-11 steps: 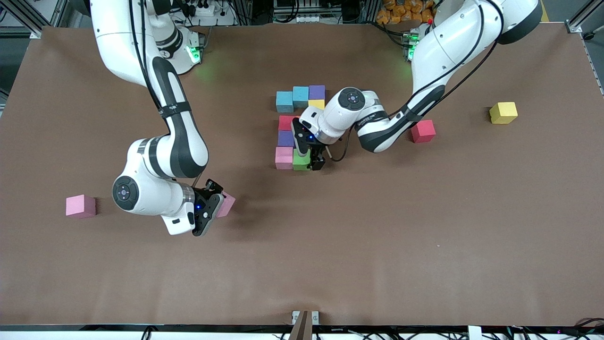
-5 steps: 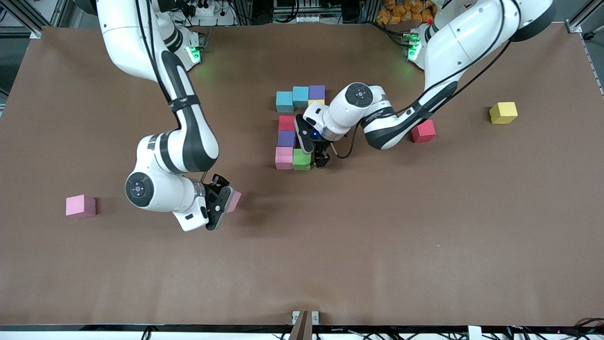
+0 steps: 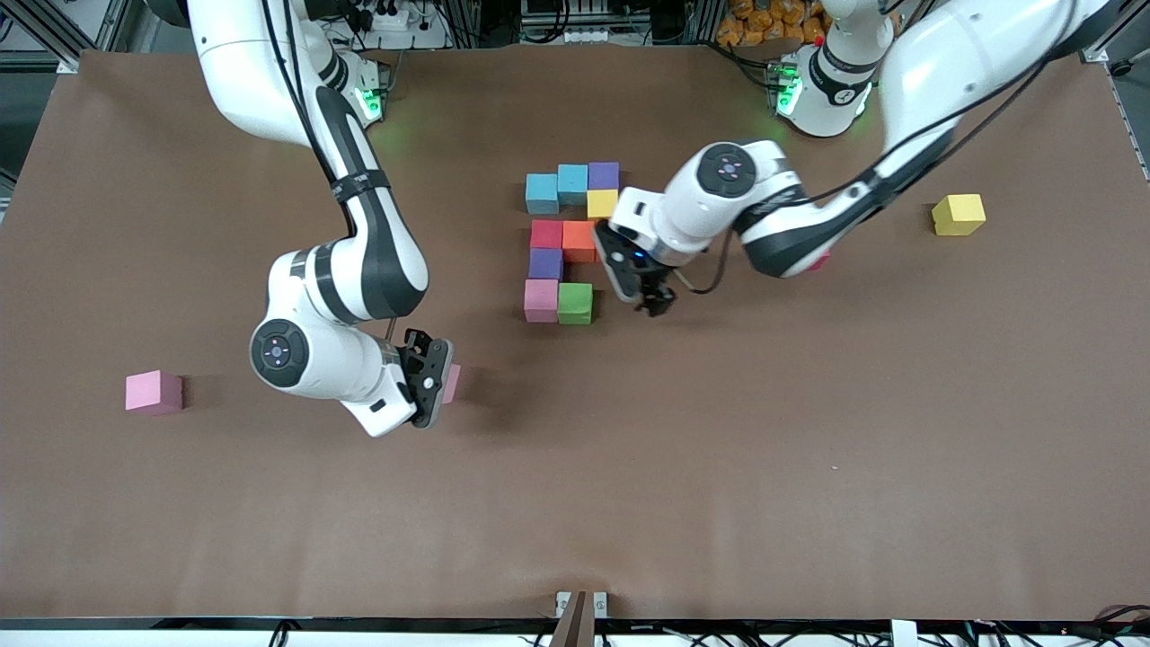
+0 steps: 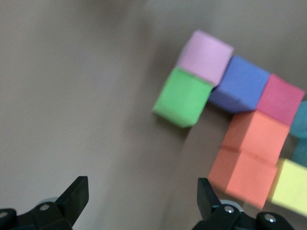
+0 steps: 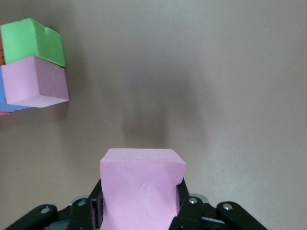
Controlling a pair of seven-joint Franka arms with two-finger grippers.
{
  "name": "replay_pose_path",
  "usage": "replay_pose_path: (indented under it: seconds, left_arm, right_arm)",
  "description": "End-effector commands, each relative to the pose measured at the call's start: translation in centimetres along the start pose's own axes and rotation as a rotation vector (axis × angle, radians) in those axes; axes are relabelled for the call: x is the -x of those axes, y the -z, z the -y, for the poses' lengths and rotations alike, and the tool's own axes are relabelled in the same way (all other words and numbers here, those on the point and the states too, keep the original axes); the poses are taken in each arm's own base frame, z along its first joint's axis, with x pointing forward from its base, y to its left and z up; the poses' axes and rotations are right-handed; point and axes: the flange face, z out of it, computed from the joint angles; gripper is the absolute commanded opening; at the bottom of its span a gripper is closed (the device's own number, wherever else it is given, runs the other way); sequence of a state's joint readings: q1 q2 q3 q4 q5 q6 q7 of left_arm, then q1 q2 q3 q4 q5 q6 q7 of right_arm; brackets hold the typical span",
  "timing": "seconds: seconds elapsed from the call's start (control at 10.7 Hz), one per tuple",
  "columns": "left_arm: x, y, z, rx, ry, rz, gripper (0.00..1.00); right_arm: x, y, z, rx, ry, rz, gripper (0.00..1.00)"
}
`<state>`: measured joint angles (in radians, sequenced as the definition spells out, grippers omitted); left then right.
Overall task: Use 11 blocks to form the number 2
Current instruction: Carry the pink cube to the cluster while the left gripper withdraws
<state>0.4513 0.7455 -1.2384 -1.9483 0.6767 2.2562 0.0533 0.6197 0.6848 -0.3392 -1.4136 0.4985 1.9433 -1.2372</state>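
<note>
Several blocks lie packed together mid-table: two light blue [image 3: 542,194], purple [image 3: 604,175], yellow [image 3: 602,204], red [image 3: 545,234], orange [image 3: 579,241], a second purple [image 3: 544,263], pink [image 3: 541,300] and green [image 3: 575,304]. My left gripper [image 3: 654,301] hangs open and empty over bare table beside the green block [image 4: 183,97]; its own view [image 4: 143,201] shows a wide gap. My right gripper [image 3: 433,388] is shut on a pink block [image 5: 141,187], over bare table toward the right arm's end from the cluster. That view also catches the green [image 5: 33,42] and pink [image 5: 34,81] blocks.
A loose pink block [image 3: 154,392] sits near the right arm's end of the table. A yellow block [image 3: 959,215] lies toward the left arm's end. A red block [image 3: 819,263] is almost hidden under the left forearm. The brown table [image 3: 719,467] spreads wide toward the camera.
My left gripper has pulled off the green block toward the left arm's end, uncovering the orange block. My right gripper has carried the pink block a little toward the cluster.
</note>
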Motion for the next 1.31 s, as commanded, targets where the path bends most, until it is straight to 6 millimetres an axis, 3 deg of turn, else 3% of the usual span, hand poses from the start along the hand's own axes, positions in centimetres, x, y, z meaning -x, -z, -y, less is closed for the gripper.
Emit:
replay_pose_path:
  seconds: [0.0,0.09,0.28,0.47,0.75,1.03,1.22]
  left_arm:
    - [1.3,4.6,3.9,-0.051,0.087,0.077,1.00]
    - [2.3,6.5,6.0,-0.061,0.133,0.117,1.00]
    - [5.2,13.3,11.0,-0.036,0.273,0.150,1.00]
    - [6.7,17.6,13.9,-0.044,0.351,0.200,1.00]
    - [8.4,19.6,16.4,-0.064,0.422,0.210,1.00]
    - [9.8,20.6,18.7,-0.080,0.487,0.215,1.00]
    - [10.7,21.5,19.7,-0.121,0.520,0.226,1.00]
  right_arm:
    - [-4.2,0.3,2.6,0.016,0.091,-0.035,0.00]
    - [-5.8,-0.2,3.7,0.023,0.118,-0.039,0.00]
    - [-10.7,-1.2,7.1,0.061,0.191,-0.069,0.00]
    - [-15.3,-2.4,11.2,0.082,0.227,-0.099,0.00]
    - [-20.0,-4.8,15.9,0.135,0.223,-0.131,0.00]
    - [-21.0,-9.0,19.8,0.167,0.273,-0.108,0.00]
    - [-20.3,-11.5,21.0,0.181,0.276,-0.094,0.00]
